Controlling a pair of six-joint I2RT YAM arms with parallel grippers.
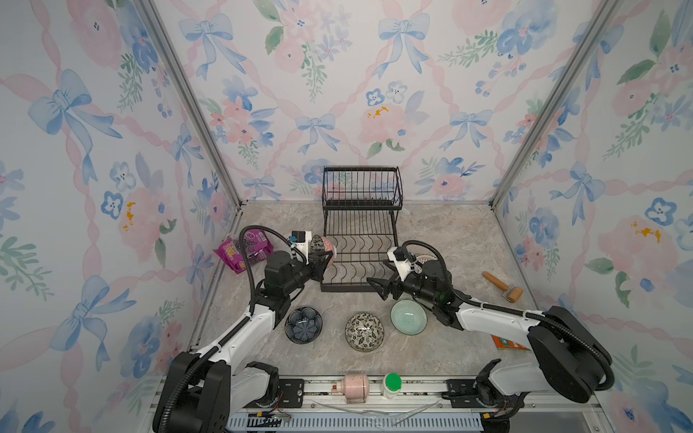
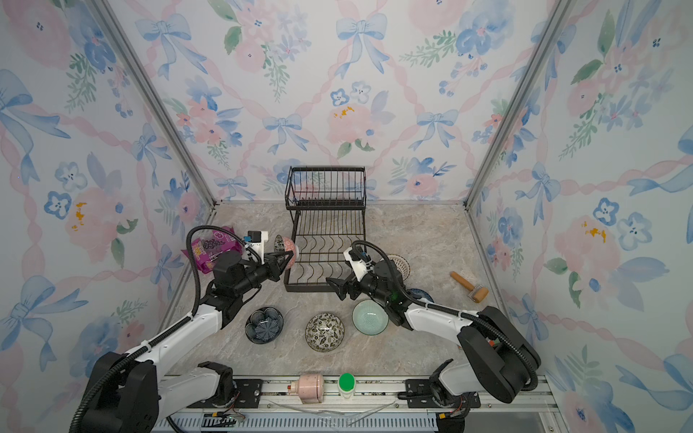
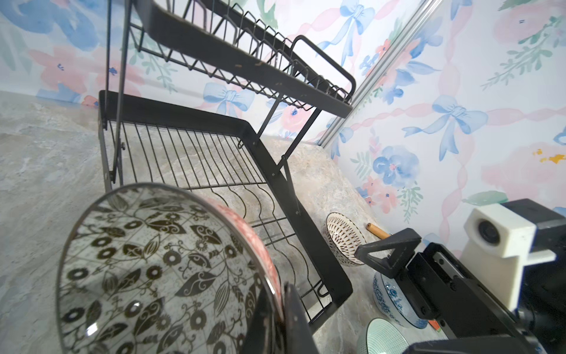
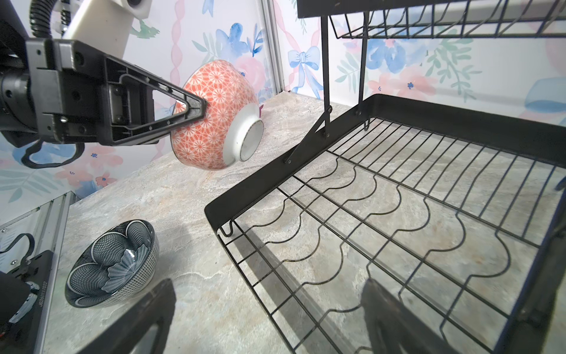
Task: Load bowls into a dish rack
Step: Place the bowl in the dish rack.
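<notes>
Ceramic, likely slippery and breakable, the bowl (image 4: 214,122) suits a rim hold. Left fingers (image 4: 196,112) pinch it there; right fingers (image 1: 377,284) gape empty.

We glimpse only a sliver of the lattice bowl (image 1: 425,258) behind the right arm (image 1: 487,315) in both top views, and a bare edge of the blue floral bowl (image 2: 422,294) in a top view. The flowered bowl (image 3: 159,269) runs off the left wrist frame, pinched by the left tool (image 3: 277,309), its fingers (image 3: 295,325) a dark blur. The right tool (image 4: 269,318) shows blurred, cropped fingers (image 4: 389,315).
</notes>
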